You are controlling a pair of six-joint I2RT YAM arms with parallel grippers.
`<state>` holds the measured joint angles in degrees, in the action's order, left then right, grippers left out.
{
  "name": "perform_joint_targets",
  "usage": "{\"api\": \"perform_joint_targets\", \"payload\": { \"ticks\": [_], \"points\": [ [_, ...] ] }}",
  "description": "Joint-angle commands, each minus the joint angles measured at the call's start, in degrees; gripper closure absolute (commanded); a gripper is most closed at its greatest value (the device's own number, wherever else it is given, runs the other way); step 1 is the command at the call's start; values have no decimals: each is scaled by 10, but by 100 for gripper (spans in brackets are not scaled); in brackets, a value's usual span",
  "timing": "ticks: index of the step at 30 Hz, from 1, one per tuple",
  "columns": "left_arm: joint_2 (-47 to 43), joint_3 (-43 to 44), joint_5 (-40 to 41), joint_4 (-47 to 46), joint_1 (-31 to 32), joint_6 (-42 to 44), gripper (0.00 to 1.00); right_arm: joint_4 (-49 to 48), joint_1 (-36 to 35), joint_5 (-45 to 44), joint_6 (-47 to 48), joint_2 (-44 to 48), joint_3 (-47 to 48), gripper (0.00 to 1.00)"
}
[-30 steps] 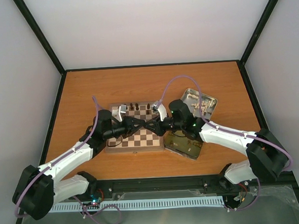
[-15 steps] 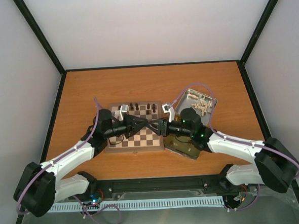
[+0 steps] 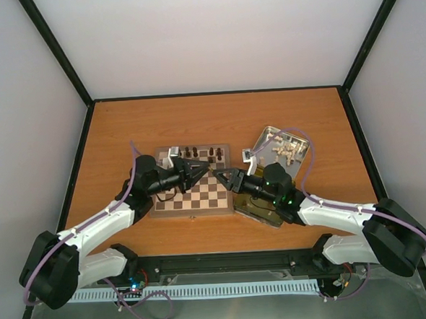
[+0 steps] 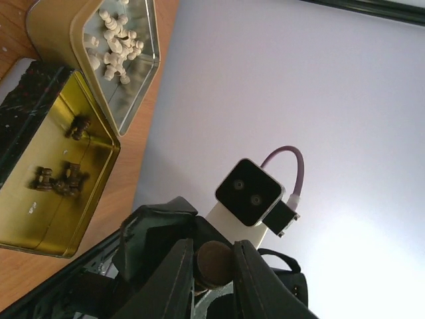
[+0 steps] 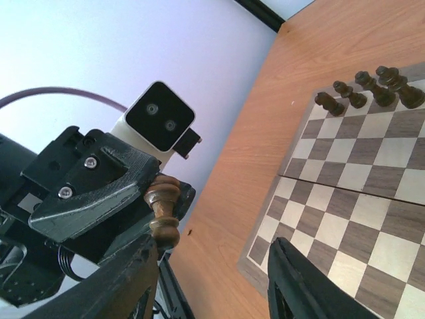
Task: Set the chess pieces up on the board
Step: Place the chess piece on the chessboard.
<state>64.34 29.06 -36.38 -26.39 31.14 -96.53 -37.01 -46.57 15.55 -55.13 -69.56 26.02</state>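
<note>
Arms: both are reaching in from the near edge of the table (image 3: pixel 124 129), and their tips are almost meeting above the board (image 3: pixel 198 201).
Left gripper (image 3: pixel 201 173): its jaws are closing narrowly on one dark brown chess piece (image 5: pixel 164 209). The piece is being held at the fingertips, lifted off the squares over the middle of the board. From its own wrist view only the piece's round end is showing between the two fingers (image 4: pixel 178 279).
Right gripper (image 5: pixel 212 286): its jaws are standing wide apart with nothing between them. It is pointing at the left gripper from just beside it, over the right part of the board.
Board: it is lying flat on the orange-brown table between the two arms, showing brown and cream checks inside a pale wood border.
Gold-lined tin (image 4: pixel 40 219): it is sitting just to the right of the board, partly under the right arm. A few loose dark pieces (image 4: pixel 61 181) are lying on its floor.
Far row: several dark figures (image 5: pixel 368 86) are standing upright along the board's far edge, close together.
Silver tin (image 3: pixel 266 138): it is resting beyond the gold-lined tin at an angle, and a heap of cream-white pieces (image 4: pixel 114 41) is lying inside it.
</note>
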Motion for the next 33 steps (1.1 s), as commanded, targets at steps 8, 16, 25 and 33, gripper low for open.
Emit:
{"api": "perform_joint_targets", "payload": {
  "ticks": [8, 16, 25, 33],
  "points": [
    [-12, -6, 19, -59, -1, -74, 92, -82, -6, 20, -14, -36, 22, 68],
    [-14, -11, 22, -63, -1, -81, 91, -101, -6, -2, -40, -52, 28, 74],
    [-24, -24, 36, -50, -1, -72, 83, -73, -9, -21, -81, -59, 39, 96],
    [-80, -51, 89, 129, -31, 79, 44, 322, -3, -45, -5, -58, 172, 97]
  ]
}}
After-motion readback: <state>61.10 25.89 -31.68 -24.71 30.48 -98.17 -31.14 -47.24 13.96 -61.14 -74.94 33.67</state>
